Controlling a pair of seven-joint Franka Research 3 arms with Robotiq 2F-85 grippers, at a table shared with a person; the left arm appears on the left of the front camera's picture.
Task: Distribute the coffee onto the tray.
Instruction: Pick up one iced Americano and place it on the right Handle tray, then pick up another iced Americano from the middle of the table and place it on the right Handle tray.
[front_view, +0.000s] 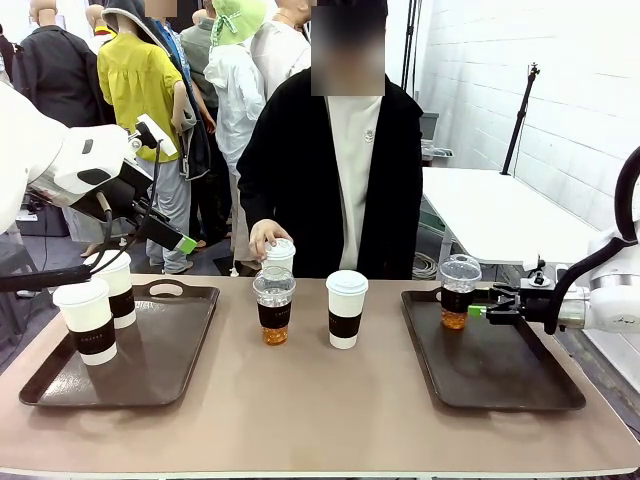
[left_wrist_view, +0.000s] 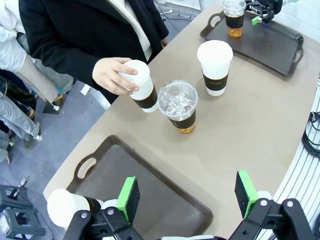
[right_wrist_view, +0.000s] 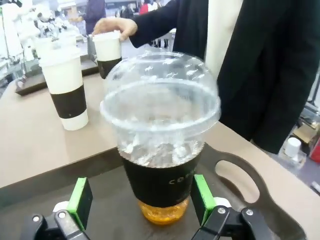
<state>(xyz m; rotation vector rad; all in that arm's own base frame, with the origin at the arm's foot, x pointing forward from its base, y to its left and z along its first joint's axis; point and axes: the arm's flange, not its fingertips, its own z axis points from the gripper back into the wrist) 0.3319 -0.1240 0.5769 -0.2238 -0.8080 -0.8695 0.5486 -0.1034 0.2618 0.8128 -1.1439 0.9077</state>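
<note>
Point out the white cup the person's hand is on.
The white cup behind the clear cup at mid-table; a hand holds it. The other three stand untouched.

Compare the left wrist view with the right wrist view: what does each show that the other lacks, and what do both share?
Left wrist view: the left gripper, jaws wide open. Right wrist view: pale lettering on a dark cup sleeve. Both: the clear plastic dome-lidded cup of amber drink on a dark brown tray with the right gripper's jaws open around it, and the person's hand on a white paper cup.
</note>
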